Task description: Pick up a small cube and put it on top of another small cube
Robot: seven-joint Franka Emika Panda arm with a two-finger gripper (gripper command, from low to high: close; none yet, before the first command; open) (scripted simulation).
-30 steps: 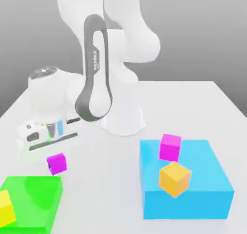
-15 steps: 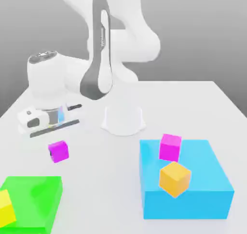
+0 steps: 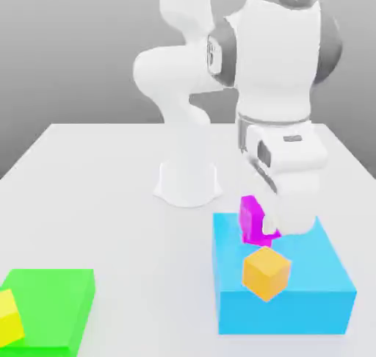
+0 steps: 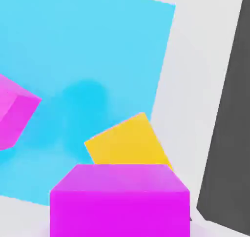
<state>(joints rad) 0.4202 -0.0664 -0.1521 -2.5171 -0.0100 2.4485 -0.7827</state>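
My hand (image 3: 270, 227) hangs over the flat cyan block (image 3: 323, 289) on the white bench (image 3: 110, 201), my white forearm and wrist coming down onto it from above; my fingers are drawn in narrow and clamp the smallest glossy magenta cube (image 4: 119, 202), which sits right at my fingertips in the hand view; in the exterior view a sliver of magenta (image 3: 268, 238) shows at the foot of my hand, though I cannot say for sure that it is this same cube.

The slightly larger plain magenta cube (image 3: 250, 220) rests on the cyan block just beside my hand, toward the exterior view's left, touching or nearly touching it from that angle; in the hand view it (image 4: 12, 116) lies off to one side of the held cube, so the two are not lined up one above the other; whether the held cube touches the block I cannot tell.

The orange cube (image 3: 266, 272), tilted on a corner, sits on the cyan block just below my hand in the exterior view and nearer the camera; in the hand view it (image 4: 128, 144) shows directly beyond the held cube.

Well apart from my hand, at the exterior view's lower left, a flat green block (image 3: 55, 308) lies on the bench with a yellow cube (image 3: 9, 317) at its edge.
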